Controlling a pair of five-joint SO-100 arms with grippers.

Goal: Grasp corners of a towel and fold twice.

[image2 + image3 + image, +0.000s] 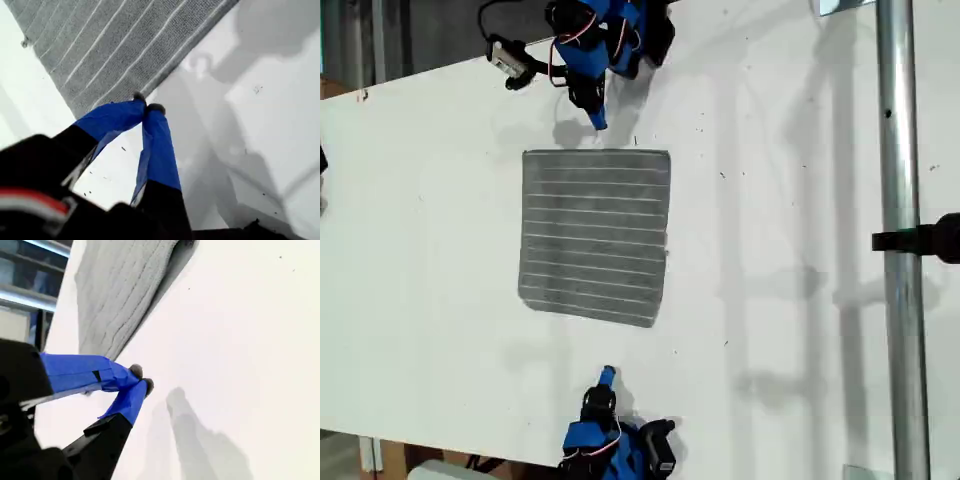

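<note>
My first gripper (148, 106), jaws clenched empty (second gripper (141, 379) too), hovers beside the towel (120, 45)

The towel (595, 235) ahead of my first gripper (147, 106) is mid grey, crossed by thin pale, almost white, parallel stripes over a finely ribbed weave. Both fingers (159, 150) of that gripper are wrapped in bright blue, with small dark grey tips, and run back into a black body with a red and white band. My second gripper (141, 379) has the same blue wrap, dark tips and black body. The table (780, 250) under both grippers is plain white, marked by soft grey shadows and tiny dark specks.
</note>
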